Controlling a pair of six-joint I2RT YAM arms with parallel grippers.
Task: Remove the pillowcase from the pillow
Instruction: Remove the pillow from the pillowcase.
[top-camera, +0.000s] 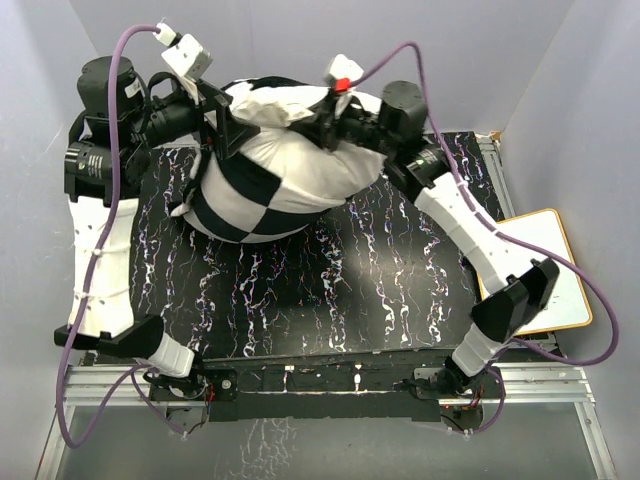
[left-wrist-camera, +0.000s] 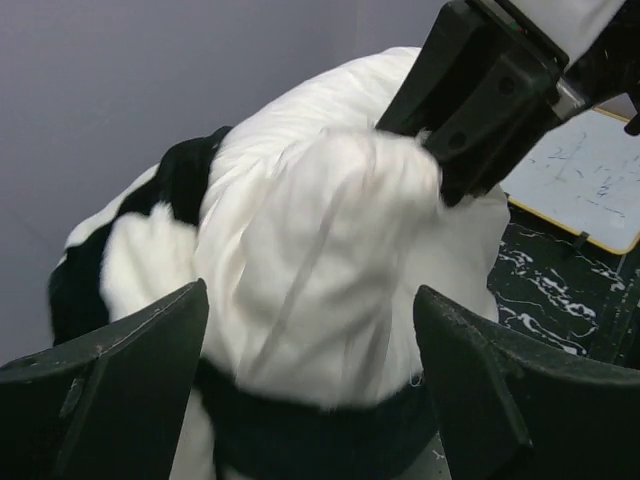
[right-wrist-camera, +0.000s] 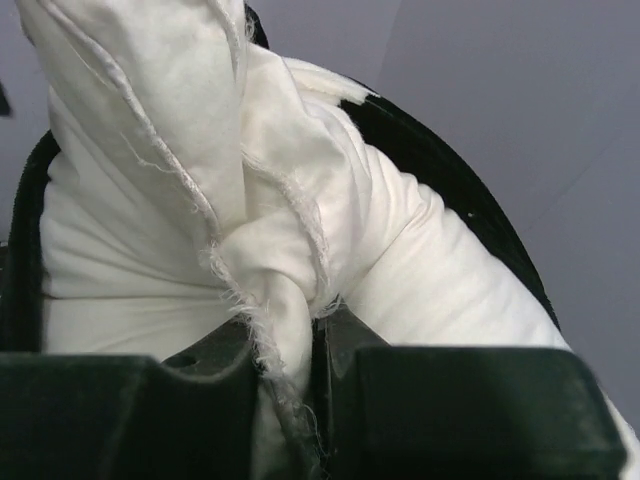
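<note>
Removal incomplete: pillow (right-wrist-camera: 150, 230) protrudes partly from pillowcase (top-camera: 250, 205). The right claw (right-wrist-camera: 290, 345) clenches pillow fabric; the left claw (left-wrist-camera: 310, 300) stands released around it.

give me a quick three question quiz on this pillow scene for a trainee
1. True or false: the left gripper is clamped on the plush black-and-white checkered pillowcase.
2. The right gripper pinches: A) the plain off-white pillow, B) a purple cable, C) nothing.
3. What flat thing lies beyond the right edge of the black marbled table?
Key: 1 false, its jaws stand open. 2 A. 3 a wood-framed whiteboard.
</note>
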